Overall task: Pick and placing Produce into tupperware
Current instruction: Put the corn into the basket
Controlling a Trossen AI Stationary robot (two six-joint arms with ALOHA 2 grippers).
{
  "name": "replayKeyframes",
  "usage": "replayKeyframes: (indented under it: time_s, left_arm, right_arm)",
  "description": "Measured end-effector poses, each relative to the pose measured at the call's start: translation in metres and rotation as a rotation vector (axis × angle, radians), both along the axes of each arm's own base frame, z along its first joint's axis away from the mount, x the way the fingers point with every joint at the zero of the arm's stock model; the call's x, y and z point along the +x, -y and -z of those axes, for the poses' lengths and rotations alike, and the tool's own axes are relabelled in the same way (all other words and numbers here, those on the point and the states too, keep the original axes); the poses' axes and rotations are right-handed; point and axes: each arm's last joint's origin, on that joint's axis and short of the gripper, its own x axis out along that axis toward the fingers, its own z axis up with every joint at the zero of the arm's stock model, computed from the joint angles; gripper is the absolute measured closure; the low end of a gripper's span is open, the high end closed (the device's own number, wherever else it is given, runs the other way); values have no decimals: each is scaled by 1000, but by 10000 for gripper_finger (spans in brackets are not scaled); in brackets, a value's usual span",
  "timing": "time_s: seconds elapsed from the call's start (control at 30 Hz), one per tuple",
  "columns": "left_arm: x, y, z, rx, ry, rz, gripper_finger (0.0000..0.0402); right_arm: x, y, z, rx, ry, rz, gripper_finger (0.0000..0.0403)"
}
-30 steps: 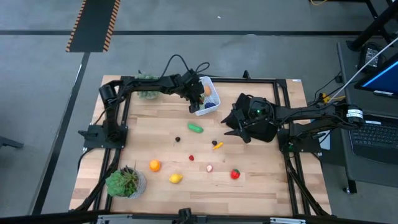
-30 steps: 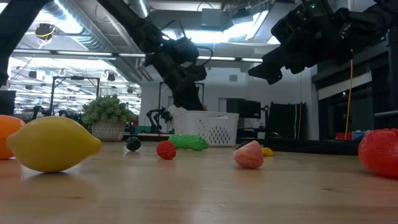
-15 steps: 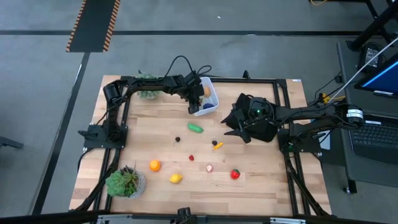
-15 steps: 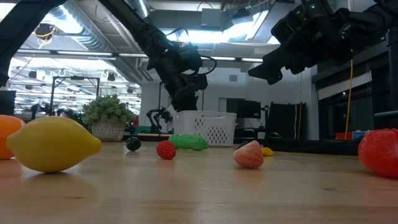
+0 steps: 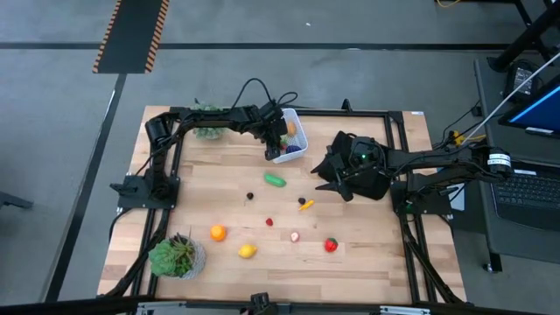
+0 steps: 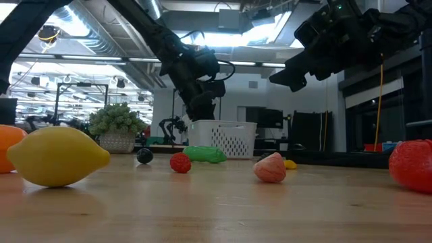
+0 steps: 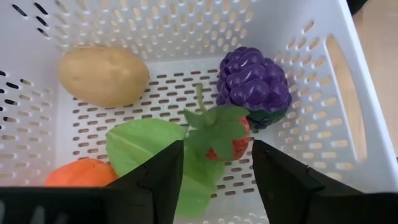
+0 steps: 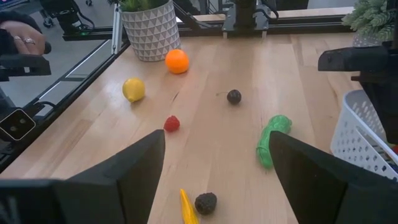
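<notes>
— Since the left gripper (image 5: 278,150) hangs right over the tupperware (image 5: 299,131) at the table's 12 o'clock edge, is it dropping something off?

— That is my reading. Its wrist view shows the fingers (image 7: 163,179) parted, with a strawberry (image 7: 227,135) lying loose between them on the tub floor (nothing is pinched). A potato (image 7: 104,76), a purple berry cluster (image 7: 254,85), a green leaf (image 7: 143,144) and an orange piece (image 7: 79,175) lie around it, so the tub is part filled.

— And the right gripper (image 5: 325,174)?

— It waits toward 3 o'clock, raised off the wood, jaws spread wide and empty; probably parked clear so the arms do not cross.

— What is left outside?

— A green pod (image 5: 276,181) just at the tub's 6 o'clock, then a dark berry (image 5: 249,196), a second dark piece (image 5: 302,200) beside a small yellow-orange piece (image 5: 305,206), a small red berry (image 5: 269,222), a pink piece (image 5: 294,236), a bigger red fruit (image 5: 331,246), a lemon (image 5: 248,251) and an orange (image 5: 217,233) toward 6 and 7 o'clock. They lie scattered, each apart enough for a clean pick, I judge.
</notes>
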Motion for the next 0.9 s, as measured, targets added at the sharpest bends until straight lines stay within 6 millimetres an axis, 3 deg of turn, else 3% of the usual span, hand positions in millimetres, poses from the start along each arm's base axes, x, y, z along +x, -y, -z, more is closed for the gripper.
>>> replayKeyframes:
  time_s: [0.23,0.5,0.67,0.77,0.9]
  left_arm:
    - [-2,1,-11,14,27,0,234]
    - [-13,18,-74,58,203,55,252]
    - [-22,37,-101,86,263,92,259]
    - [-31,52,-104,105,326,114,263]
    - [-52,78,-87,100,426,127,268]
  right_arm:
    - [0,0,0,0,0,0,114]
    - [0,0,0,0,1,0,114]
    - [0,0,0,-1,3,-2,114]
    - [0,-1,-1,2,10,-13,114]
    - [0,-7,-2,9,14,-62,114]
